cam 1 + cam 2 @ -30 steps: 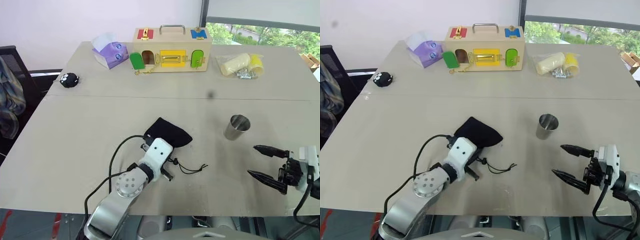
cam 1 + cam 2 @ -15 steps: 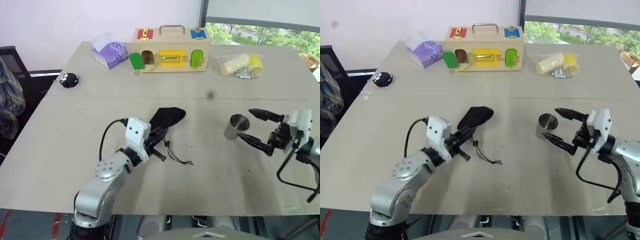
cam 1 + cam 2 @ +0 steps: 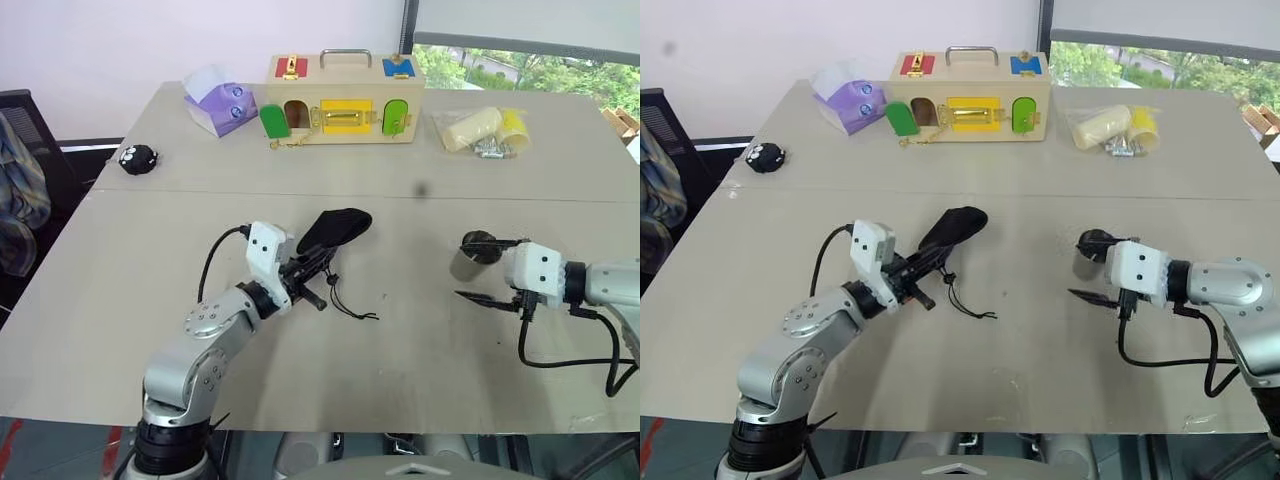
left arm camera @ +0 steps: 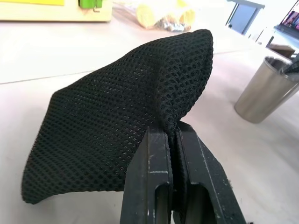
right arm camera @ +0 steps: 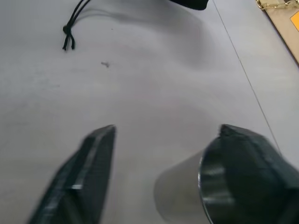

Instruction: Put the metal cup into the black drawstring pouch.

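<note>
Left eye view: on the left of the beige table (image 3: 120,260), the left gripper (image 3: 318,268) pinches a fold of the black drawstring pouch (image 3: 334,229), its two black fingers (image 4: 156,186) pressed together on the mesh fabric. The pouch sticks out beyond the fingertips, lifted off the table and pointing toward the far side, while its thin cord (image 3: 352,308) trails down from just beside the gripper onto the tabletop and ends in a small knot.

Across a bare stretch of table to the right, the right gripper (image 3: 482,270) straddles the metal cup (image 3: 467,262). Its fingers stand apart, one (image 3: 492,241) over the cup's rim and the other (image 3: 480,298) low on the near side. The right wrist view shows the cup (image 5: 180,191) upright between the two fingers, close against one of them; whether either finger actually touches the steel is hard to tell from here. The pouch and the cup are well apart, each with its own gripper.
</note>
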You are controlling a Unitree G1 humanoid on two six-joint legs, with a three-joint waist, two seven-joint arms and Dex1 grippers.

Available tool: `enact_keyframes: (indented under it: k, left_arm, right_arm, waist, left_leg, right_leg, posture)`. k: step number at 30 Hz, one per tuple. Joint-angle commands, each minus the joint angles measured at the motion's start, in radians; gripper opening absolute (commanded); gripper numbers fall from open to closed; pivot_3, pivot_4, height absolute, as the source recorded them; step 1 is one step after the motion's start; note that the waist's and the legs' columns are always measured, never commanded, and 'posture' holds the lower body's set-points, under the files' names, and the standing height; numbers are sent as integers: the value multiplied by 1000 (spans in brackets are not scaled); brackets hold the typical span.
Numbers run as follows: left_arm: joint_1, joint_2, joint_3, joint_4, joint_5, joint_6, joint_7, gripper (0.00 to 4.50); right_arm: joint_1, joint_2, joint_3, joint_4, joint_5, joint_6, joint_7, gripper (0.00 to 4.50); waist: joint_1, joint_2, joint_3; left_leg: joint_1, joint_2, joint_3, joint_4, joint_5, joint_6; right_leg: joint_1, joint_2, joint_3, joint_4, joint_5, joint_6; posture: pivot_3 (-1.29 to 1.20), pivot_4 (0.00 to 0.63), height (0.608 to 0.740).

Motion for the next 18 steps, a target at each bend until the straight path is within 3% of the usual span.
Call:
enact_keyframes:
  k: [1,4,5,15,18]
  left_arm:
    - [-6,6,27,-17,-40,1,-3,0]
    - [-5,2,45,-18,-78,17,-2,0]
    - [-6,3,50,-18,-87,22,-2,0]
    - [-26,46,50,16,-130,27,-47,0]
    - [-32,71,26,31,-82,6,-52,0]
  right_arm:
    - [-6,-28,11,-10,-30,0,12,1690]
    - [-19,-41,22,-14,-54,-7,13,205]
    - [-23,-46,24,-15,-62,-9,12,92]
    - [-12,-10,26,-60,-59,22,-35,92]
    - [-7,-3,22,-68,-58,32,-43,92]
  waist:
    - [0,0,0]
    - [0,0,0]
    - [0,0,0]
    - [0,0,0]
    - [0,-1,0]
  left_leg:
    - [0,0,0,0,0,0]
    - [0,0,0,1,0,0]
    - [0,0,0,1,0,0]
    - [0,0,0,2,0,0]
    - [0,0,0,2,0,0]
  right_leg:
    - [0,0,0,0,0,0]
    - [0,0,0,0,0,0]
    - [0,0,0,0,0,0]
    - [0,0,0,0,0,0]
    - [0,0,0,0,0,0]
  posture:
    - [0,150,740]
    - [0,150,740]
    - [0,150,740]
    - [0,150,740]
    - [0,150,740]
